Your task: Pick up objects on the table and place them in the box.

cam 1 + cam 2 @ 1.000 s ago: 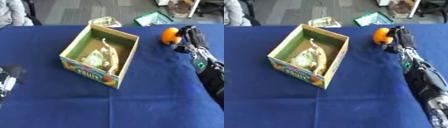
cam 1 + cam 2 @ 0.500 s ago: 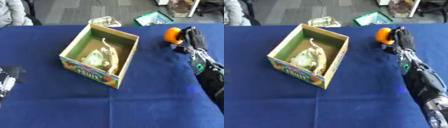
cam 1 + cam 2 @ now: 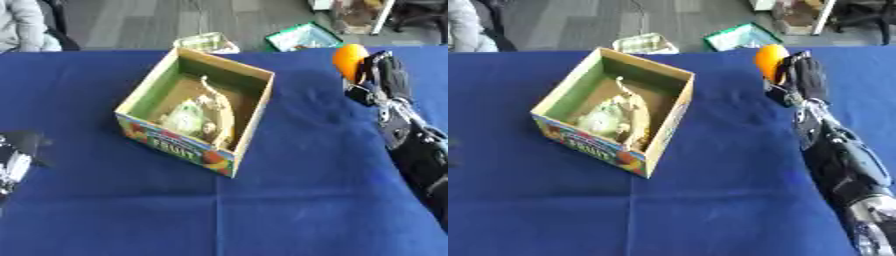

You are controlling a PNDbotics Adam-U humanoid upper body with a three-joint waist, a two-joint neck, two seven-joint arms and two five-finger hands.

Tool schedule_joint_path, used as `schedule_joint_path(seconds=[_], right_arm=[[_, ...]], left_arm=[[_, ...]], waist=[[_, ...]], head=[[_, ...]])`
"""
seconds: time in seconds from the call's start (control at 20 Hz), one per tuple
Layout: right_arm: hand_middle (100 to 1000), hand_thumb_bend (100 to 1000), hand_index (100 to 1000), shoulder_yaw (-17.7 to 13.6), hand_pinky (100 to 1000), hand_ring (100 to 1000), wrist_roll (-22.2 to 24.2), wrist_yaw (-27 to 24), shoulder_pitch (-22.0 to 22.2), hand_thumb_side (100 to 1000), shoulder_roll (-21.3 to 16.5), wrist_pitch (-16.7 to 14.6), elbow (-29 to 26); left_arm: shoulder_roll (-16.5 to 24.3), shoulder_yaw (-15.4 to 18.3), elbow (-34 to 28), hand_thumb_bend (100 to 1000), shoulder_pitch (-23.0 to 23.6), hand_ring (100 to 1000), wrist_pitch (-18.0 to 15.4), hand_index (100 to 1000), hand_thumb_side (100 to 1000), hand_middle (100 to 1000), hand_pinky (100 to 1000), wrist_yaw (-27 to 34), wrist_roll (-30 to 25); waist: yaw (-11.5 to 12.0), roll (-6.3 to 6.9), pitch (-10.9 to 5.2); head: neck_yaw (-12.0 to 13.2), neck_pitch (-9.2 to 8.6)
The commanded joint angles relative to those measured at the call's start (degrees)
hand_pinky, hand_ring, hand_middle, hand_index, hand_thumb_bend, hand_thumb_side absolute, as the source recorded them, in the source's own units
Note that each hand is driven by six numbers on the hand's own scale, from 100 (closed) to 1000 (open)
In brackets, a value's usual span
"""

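Both views are looking down from the robot's head onto the blue bench [image 3: 289, 200], facing forward and away from the body, with a strip of floor showing beyond the far edge. The two eyes are sitting side by side, so they are sharing nearly the whole scene: the box [image 3: 194, 145] on the left half and the right hand [image 3: 802, 80] coming in along the right side. The right eye is showing everything shifted slightly leftward, and the left hand [image 3: 16, 160] is showing at the left edge of both views, with just its fingertips in the right eye view
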Motion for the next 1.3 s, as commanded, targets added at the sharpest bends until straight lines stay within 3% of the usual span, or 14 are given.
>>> schedule_joint_path(seconds=[0.05,0.35,0.6,0.9,1.1,1.15,1.2,1.25,1.3], right_arm=[[193,100,264,0.6,553,508,1.9,-2.0,-2.3,100,-0.2,-2.4,-5.3],[210,100,281,3.5,570,516,7.1,-5.3,-4.2,100,2.9,-7.4,-11.4],[225,100,298,5.9,585,527,14.4,-7.0,-5.9,100,7.1,-10.5,-12.8],[280,100,356,8.2,616,562,23.0,-4.5,-5.9,100,11.5,-14.9,-12.9],[399,150,500,9.6,672,638,32.8,-1.7,-5.3,100,12.6,-20.9,-11.8],[482,182,617,10.1,705,697,36.0,-0.7,-5.2,109,12.8,-22.6,-11.5],[522,202,660,10.3,716,717,39.4,0.0,-5.1,113,12.8,-24.3,-11.2],[673,282,764,10.4,745,762,42.6,0.6,-5.0,104,12.9,-25.7,-11.0],[709,310,787,10.2,751,770,45.3,0.9,-5.0,100,12.9,-26.8,-11.0]], left_arm=[[0.6,0.2,-1.1,293,-0.6,723,0.1,664,489,558,599,0.3,0.0],[0.7,0.1,-0.9,295,-0.6,723,0.2,664,484,558,600,0.6,-0.1],[0.6,-0.1,-0.8,297,-0.6,723,0.3,664,484,558,600,0.9,-0.3],[0.5,-0.3,-0.8,297,-0.9,722,0.4,664,485,558,600,1.0,-0.5],[0.5,-0.3,-0.8,299,-1.0,722,0.5,664,486,558,600,1.0,-0.5],[0.5,-0.3,-0.8,299,-1.0,721,0.5,664,486,558,600,1.0,-0.5],[0.5,-0.3,-0.8,299,-1.0,721,0.5,664,486,558,600,1.0,-0.5],[0.5,-0.3,-0.8,301,-1.1,721,0.5,664,487,558,600,1.1,-0.5],[0.5,-0.3,-0.8,301,-1.1,721,0.5,663,487,557,600,1.1,-0.6]], waist=[[-0.1,-0.11,-1.60],[-0.1,-0.69,-2.72],[0.6,-1.04,-3.26],[1.5,-1.26,-3.21],[1.7,-1.50,-3.14],[1.6,-1.58,-3.13],[1.6,-1.63,-3.13],[1.5,-1.69,-3.14],[1.5,-1.73,-3.15]], head=[[-0.2,0.14],[-0.4,0.05],[-0.8,0.05],[-1.4,-0.06],[-1.4,-0.14],[-1.4,-0.15],[-1.4,-0.13],[-1.4,-0.14],[-1.4,-0.17]])
